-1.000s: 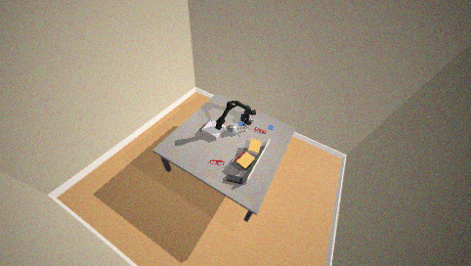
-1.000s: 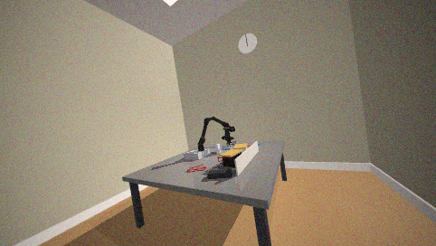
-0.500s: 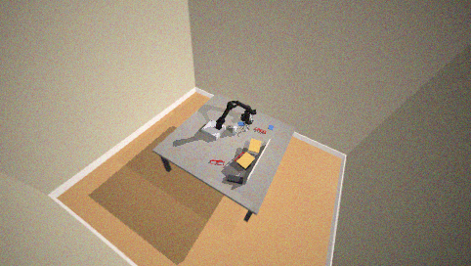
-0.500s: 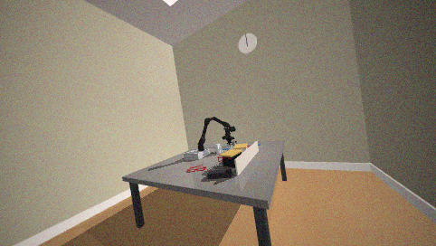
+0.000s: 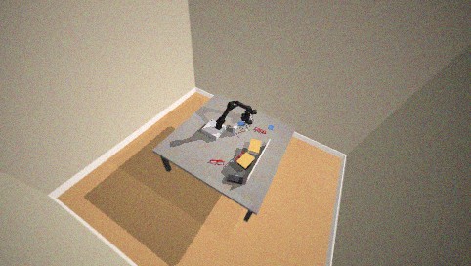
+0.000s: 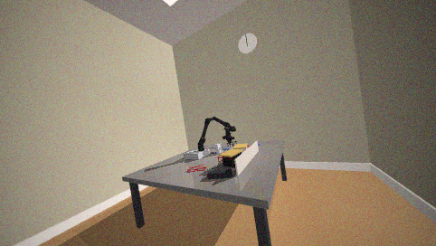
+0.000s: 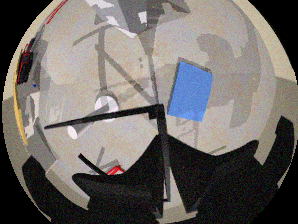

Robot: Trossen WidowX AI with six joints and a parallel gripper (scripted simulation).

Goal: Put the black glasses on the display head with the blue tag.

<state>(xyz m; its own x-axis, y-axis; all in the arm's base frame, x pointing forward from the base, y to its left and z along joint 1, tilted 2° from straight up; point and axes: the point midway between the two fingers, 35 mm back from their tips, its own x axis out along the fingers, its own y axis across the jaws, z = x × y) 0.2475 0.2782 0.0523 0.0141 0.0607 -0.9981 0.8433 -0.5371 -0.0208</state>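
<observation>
My gripper (image 5: 249,121) (image 6: 230,142) (image 7: 161,138) is shut on the black glasses (image 7: 132,113), well above the table. In the wrist view, one thin black bar runs left from near the fingertips and another runs down between the fingers. Two yellow-topped black shapes, perhaps the display heads, stand by a white panel, away from the gripper. The farther yellow top (image 5: 255,145) (image 6: 241,146) and the nearer yellow top (image 5: 245,160) (image 6: 231,153) show; a red frame is beside the nearer one. Which head has the blue tag I cannot tell.
A blue rectangle (image 5: 241,123) (image 7: 191,92) lies below the gripper. Red glasses (image 5: 217,161) (image 6: 196,168) lie on the table (image 5: 195,147). Another red item (image 5: 260,130) lies at the far side. A dark box (image 5: 235,179) (image 6: 220,174) is near the white panel (image 5: 259,160) (image 6: 247,158).
</observation>
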